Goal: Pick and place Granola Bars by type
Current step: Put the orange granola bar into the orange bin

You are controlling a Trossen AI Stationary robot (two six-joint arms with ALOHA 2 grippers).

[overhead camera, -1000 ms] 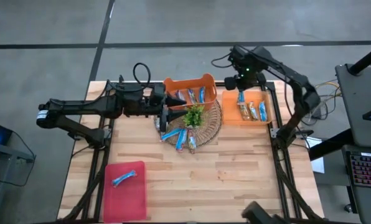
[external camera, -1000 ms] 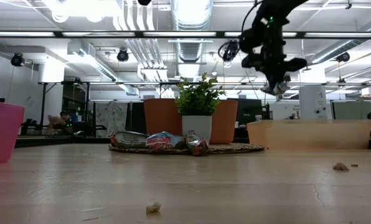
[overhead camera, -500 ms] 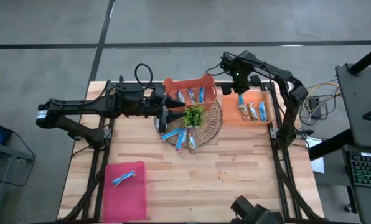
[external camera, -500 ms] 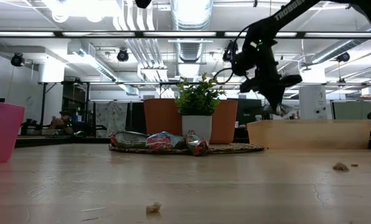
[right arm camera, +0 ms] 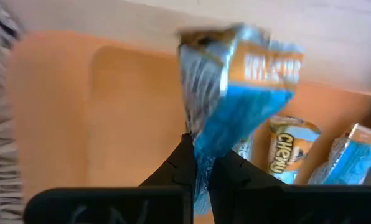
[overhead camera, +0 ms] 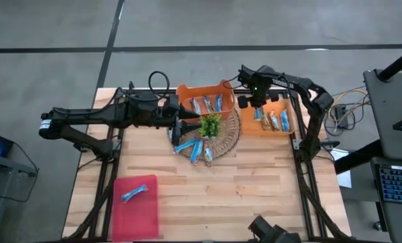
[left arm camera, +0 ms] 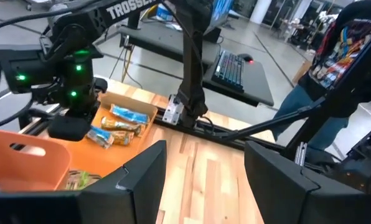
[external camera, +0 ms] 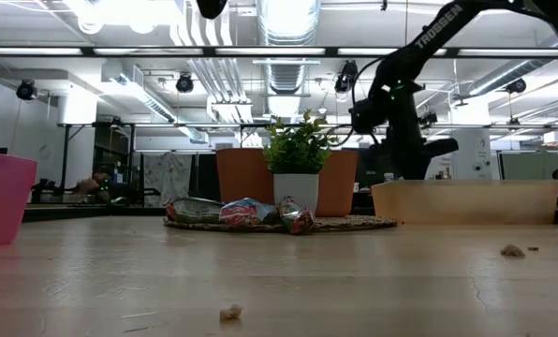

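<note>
Right wrist view: fingers of right gripper pinched on a crinkly blue-and-tan granola bar, hanging over the flat light-orange tray. Best lowered near the tray's bare end, beside the shiny bars already lying there, then released gently. Left gripper parted, empty, waiting beyond the deep orange bin from the tray.

Motion-blurred bar wrapper, print mostly unreadable.
</note>
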